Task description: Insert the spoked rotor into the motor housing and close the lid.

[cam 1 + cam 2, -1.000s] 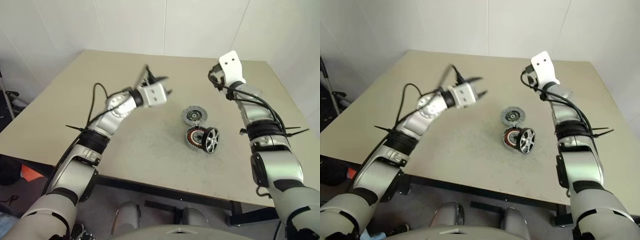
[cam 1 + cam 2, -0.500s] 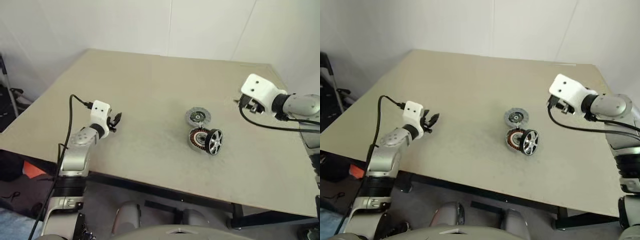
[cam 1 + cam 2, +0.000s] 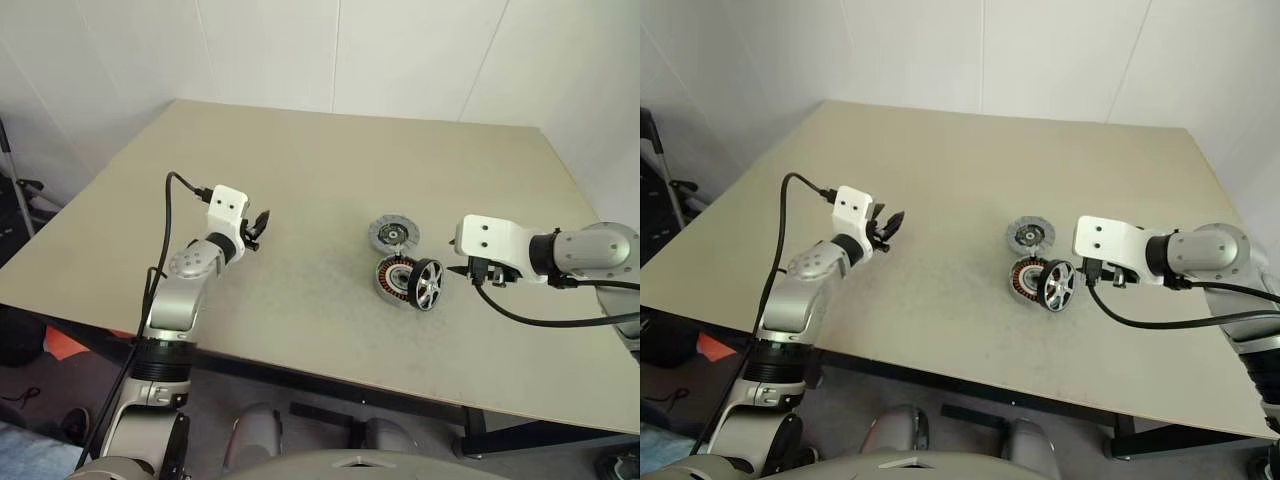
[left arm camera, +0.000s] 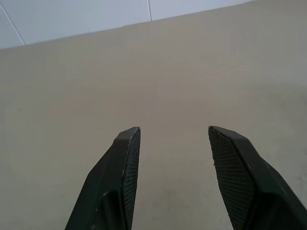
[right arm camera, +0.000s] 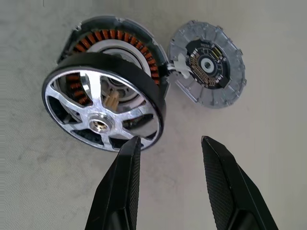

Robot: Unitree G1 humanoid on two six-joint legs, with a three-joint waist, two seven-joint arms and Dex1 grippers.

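My right claw (image 5: 168, 143) stands with fingers apart, empty, pointing down toward the surface (image 3: 300, 170). The spoked rotor (image 5: 103, 108) lies just beyond its fingertips, toward the left finger (image 5: 125, 177). The rotor stands tilted on its rim, leaning against the motor housing (image 5: 122, 45), whose copper windings show behind it. The lid (image 5: 207, 62) lies flat on the surface, just beside the housing, apparently touching its edge. My left claw (image 4: 173, 132) also stands with fingers apart, empty, over bare surface, well apart from all three parts.
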